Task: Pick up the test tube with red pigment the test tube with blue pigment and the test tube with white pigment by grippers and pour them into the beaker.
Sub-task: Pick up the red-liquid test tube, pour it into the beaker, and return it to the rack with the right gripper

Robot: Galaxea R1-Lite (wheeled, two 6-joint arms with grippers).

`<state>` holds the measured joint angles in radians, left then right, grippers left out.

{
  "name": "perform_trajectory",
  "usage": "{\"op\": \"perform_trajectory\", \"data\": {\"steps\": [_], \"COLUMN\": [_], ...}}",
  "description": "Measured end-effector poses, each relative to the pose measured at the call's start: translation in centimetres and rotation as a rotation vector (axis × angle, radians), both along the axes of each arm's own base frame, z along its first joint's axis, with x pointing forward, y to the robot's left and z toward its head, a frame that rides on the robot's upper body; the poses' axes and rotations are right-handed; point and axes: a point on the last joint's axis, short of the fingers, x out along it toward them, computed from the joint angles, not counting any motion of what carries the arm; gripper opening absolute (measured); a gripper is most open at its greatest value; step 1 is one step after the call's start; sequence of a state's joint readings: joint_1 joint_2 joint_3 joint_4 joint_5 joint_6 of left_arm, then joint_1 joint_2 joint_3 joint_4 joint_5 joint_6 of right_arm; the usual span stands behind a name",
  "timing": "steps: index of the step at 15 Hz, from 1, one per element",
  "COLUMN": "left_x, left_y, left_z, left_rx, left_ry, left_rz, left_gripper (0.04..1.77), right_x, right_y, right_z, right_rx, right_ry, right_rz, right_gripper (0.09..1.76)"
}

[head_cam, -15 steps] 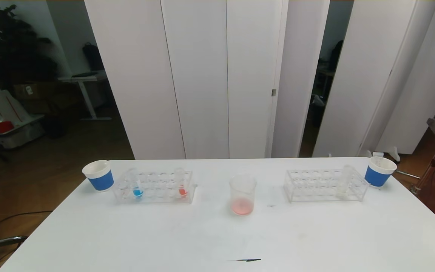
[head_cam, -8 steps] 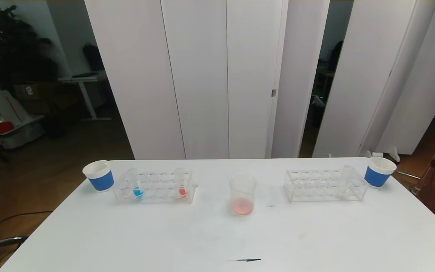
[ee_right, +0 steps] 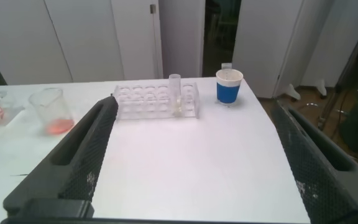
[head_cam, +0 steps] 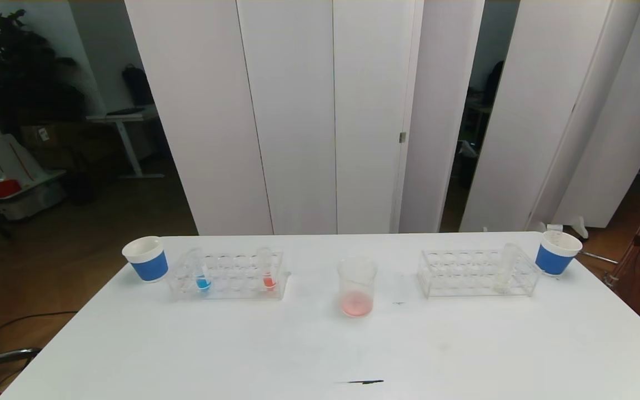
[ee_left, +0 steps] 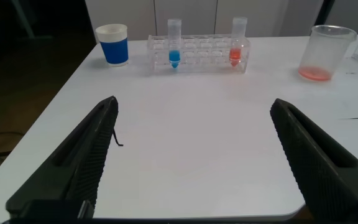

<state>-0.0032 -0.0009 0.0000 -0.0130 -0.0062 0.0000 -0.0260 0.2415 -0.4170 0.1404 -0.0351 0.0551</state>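
From the head view neither arm shows at all; only the wrist views give them away. The left gripper [ee_left: 191, 155] hangs low over the near left part of the white table [head_cam: 320, 355], its dark fingers [ee_left: 73, 168] spread wide with nothing between them. The right gripper [ee_right: 194, 155] hovers the same way over the near right part, fingers [ee_right: 73, 162] parted and bare.

The left wrist view shows the left rack [ee_left: 197, 56] clearly: the test tube with blue pigment [ee_left: 174, 51] stands upright at one end and the test tube with red pigment [ee_left: 238, 47] upright near the other. The right wrist view shows the right rack [ee_right: 157, 101], where the test tube with white pigment [ee_right: 175, 94] stands toward the end nearer the right cup [ee_right: 229, 86].

The beaker [head_cam: 357, 286] sits between the two racks, well apart from both, with a thin pink-red pool at its bottom. A left cup [head_cam: 145, 258], blue and white, stands just beside the left rack near the table's far left corner; the right cup is close to the far right corner.

The whole near half of the table lies open, marked only by a short dark streak [head_cam: 360, 382] near the front edge. Behind the table stand tall white folding panels [head_cam: 298, 111], with a dark plant [head_cam: 14, 66] off to the left.
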Motion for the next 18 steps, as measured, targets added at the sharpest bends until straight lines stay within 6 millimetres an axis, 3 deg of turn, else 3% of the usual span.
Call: {"op": "perform_trajectory", "data": {"steps": [3,7,12,18], "left_x": [0.0,0.0,0.0,0.0], "left_y": [0.0,0.0,0.0,0.0], "left_z": [0.0,0.0,0.0,0.0], "left_rx": [0.0,0.0,0.0,0.0], "left_ry": [0.0,0.0,0.0,0.0], "left_rz": [0.0,0.0,0.0,0.0], "left_gripper": [1.75,1.75,1.75,1.75], "right_x": [-0.4,0.0,0.7,0.7], "right_y": [-0.1,-0.1,0.0,0.0], "right_z": [-4.5,-8.5,-10.2,-10.4], "right_rx": [-0.002,-0.03,-0.045,-0.044], "right_ry": [0.044,0.068,0.022,0.029], "right_rz": [-0.013,0.019,0.052,0.051], "right_gripper": [1.75,1.75,1.75,1.75]}}
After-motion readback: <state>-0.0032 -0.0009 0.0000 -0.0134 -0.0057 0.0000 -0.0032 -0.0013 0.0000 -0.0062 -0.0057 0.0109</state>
